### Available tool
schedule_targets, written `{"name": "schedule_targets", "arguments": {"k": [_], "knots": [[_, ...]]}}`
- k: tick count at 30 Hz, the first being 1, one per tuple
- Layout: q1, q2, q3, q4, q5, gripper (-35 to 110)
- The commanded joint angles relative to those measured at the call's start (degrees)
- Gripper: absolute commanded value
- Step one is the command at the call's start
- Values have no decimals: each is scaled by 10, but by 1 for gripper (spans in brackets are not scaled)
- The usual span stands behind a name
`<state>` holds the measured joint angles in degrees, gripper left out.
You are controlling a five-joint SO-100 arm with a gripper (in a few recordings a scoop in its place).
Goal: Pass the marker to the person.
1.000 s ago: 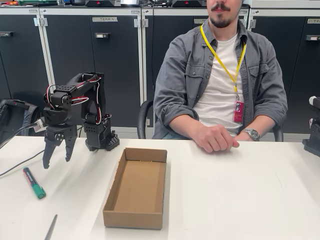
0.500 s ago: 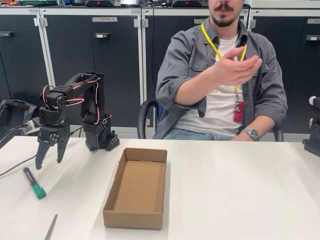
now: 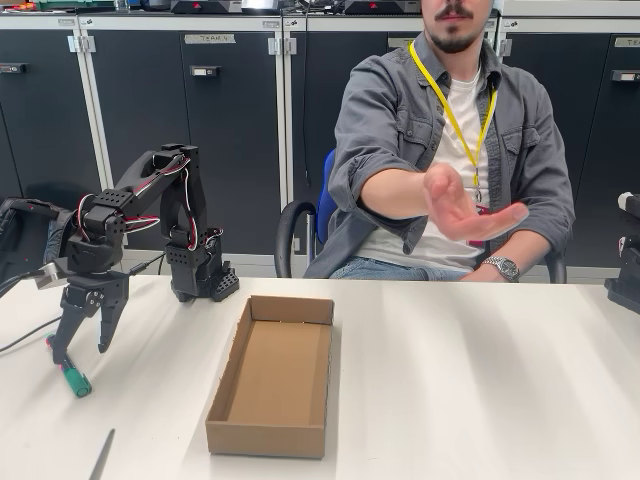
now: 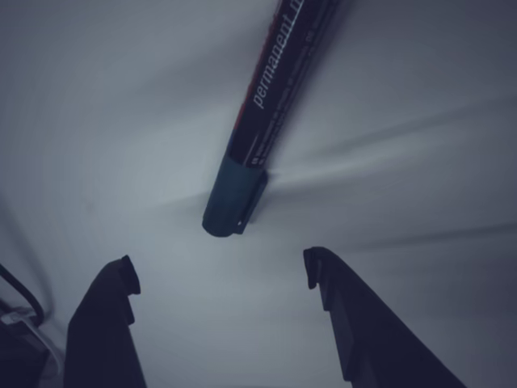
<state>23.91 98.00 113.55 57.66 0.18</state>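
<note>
The gripper [image 3: 78, 352] has moved sideways over the last second, low over the table, to just above the marker [image 3: 71, 376], which lies unmoved near the left edge of the table [image 3: 480, 390], well to the left of the open cardboard box [image 3: 272, 378]. Its jaws are spread and hold nothing; in the wrist view the two dark fingers [image 4: 105, 323] frame bare tabletop, with the marker's [image 4: 275, 97] green cap just ahead of them and its black body running away toward the top of the picture. Across the table, the person [image 3: 440, 170] has lifted a hand [image 3: 465, 208] off the far edge and now holds it out, palm up, above the far side. A thin grey stick [image 3: 102, 455] lies at the near edge, untouched.

The change suggests the pick-up is about to begin while the receiver already waits: the arm is lined up for a grasp, but the marker is not yet between the jaws. From the fixed view the left fingertip may already touch the marker's end, though the angle leaves that unclear. The grasp, the lift and the carry across the table all remain to be done.
</note>
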Motion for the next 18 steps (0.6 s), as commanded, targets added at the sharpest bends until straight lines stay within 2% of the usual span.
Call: {"name": "schedule_targets", "arguments": {"k": [1,9,18], "knots": [[2,-2,-15,2,4,46],[14,-40,-20,36,12,47],[24,-86,-52,-29,-11,47]]}}
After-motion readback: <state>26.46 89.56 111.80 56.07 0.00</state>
